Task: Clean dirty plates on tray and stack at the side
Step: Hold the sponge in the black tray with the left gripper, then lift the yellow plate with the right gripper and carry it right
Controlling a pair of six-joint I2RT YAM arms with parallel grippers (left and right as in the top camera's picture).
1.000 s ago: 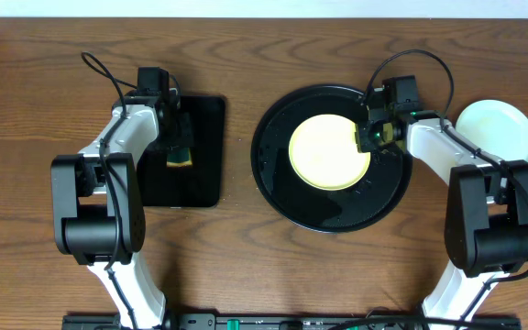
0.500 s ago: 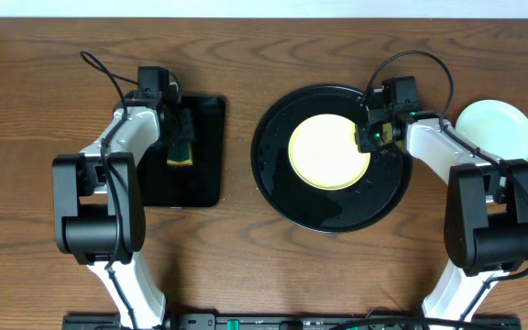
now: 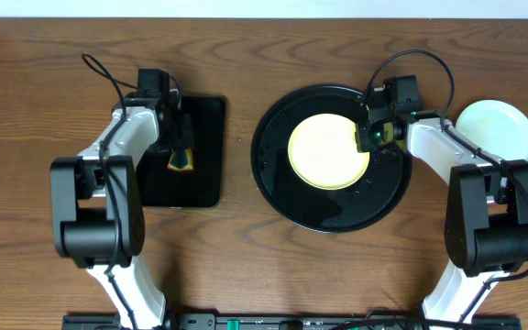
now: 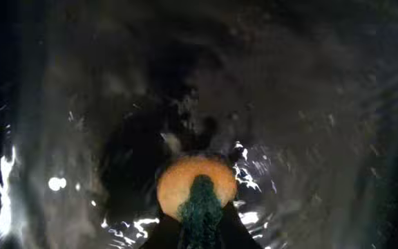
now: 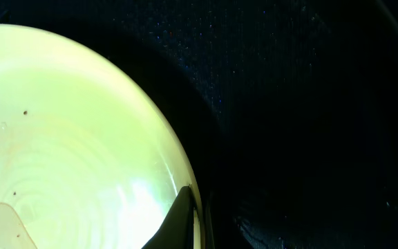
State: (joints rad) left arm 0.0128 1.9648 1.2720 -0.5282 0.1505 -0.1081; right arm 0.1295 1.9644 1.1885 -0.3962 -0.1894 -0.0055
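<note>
The yellow plate [image 3: 329, 151] lay flat inside the round black tray [image 3: 333, 209], a little far of the tray's middle, with bare black tray showing all around it. The right jaws were closed on the plate's right rim. In the right wrist view one dark fingertip [image 5: 178, 220] sat over the inner side of the rim, the other was just outside it, and the edge of the plate [image 5: 68, 138] ran between them. A few small dark specks [image 5: 25, 112] dotted the plate's face, and the tray [image 5: 309, 104] beside it was speckled with fine droplets.

The right arm [image 3: 447, 151] reached in from the right, over the tray's right rim. To its right a pale mint-white plate [image 3: 495, 130] rested on the wooden bench [image 3: 246, 55], well clear of the tray and partly covered by the arm at its near edge.

On the left of the bench, well apart from the round tray, stood a rectangular black tray [image 3: 202, 174]. The left arm [image 3: 122, 137] reached over its left edge, and the left jaws were shut on a sponge [image 3: 181, 160] that rested on this tray. The left wrist view showed the sponge [image 4: 185, 187] pinched between the fingers, orange with a green scouring strip [image 4: 200, 207] squeezed up the middle. The tray's surface [image 4: 289, 104] around it was wet and glinting. Black cables looped off both arms.
</note>
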